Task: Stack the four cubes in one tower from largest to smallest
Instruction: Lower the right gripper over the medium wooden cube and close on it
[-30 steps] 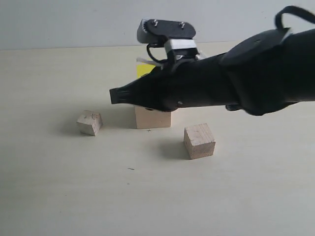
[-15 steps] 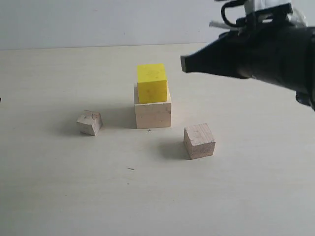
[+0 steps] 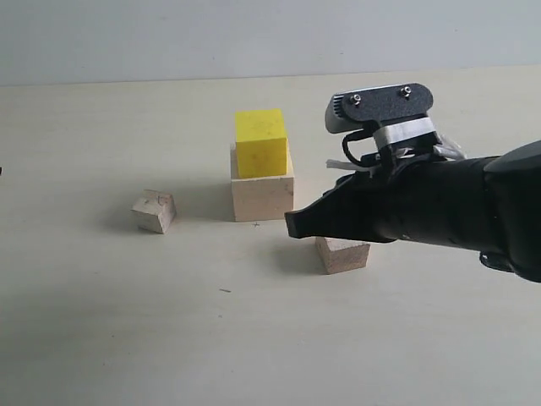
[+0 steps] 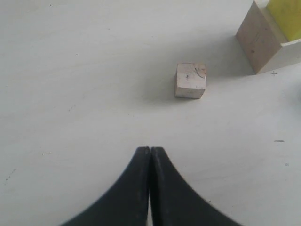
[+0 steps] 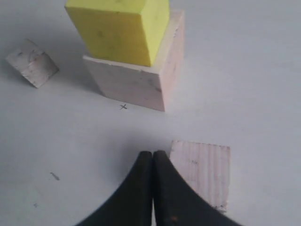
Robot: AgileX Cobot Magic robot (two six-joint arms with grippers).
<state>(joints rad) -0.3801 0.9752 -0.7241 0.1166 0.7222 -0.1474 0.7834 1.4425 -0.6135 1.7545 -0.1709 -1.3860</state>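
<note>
The next cube due on the tower is the brownish wooden cube point(image 3: 345, 255), and the right gripper point(image 3: 292, 227) is the arm at hand. In the exterior view the cube lies at about 4 o'clock from the fingertips, just beside them and partly hidden under the arm. The right wrist view puts the cube point(image 5: 201, 174) off to 1 side of the fingertip line rather than between the fingers. Its faces sit nearly square to that line, with only a slight turn. The right gripper point(image 5: 153, 156) is fully closed and holds nothing. By my reading it must part its fingers and shift sideways over the cube before it can grasp.

The 4 cubes, by size:

1. The large pale wooden cube point(image 3: 263, 195) rests on the table point(image 3: 127, 338) at the middle and is the tower's base.
2. The bright yellow cube point(image 3: 260, 142) sits on it, upright, its near face almost flush with the base's front.
3. The brownish cube rests on the table at 4 o'clock from the base, near it but apart. Its top shows straight wood grain.
4. The smallest pale wooden cube point(image 3: 154, 211) rests at 9 o'clock from the base, well apart, with dark pen marks on top.

The left gripper point(image 4: 149, 151) is also closed and empty. It faces the smallest cube point(image 4: 191, 80) across bare table.
</note>
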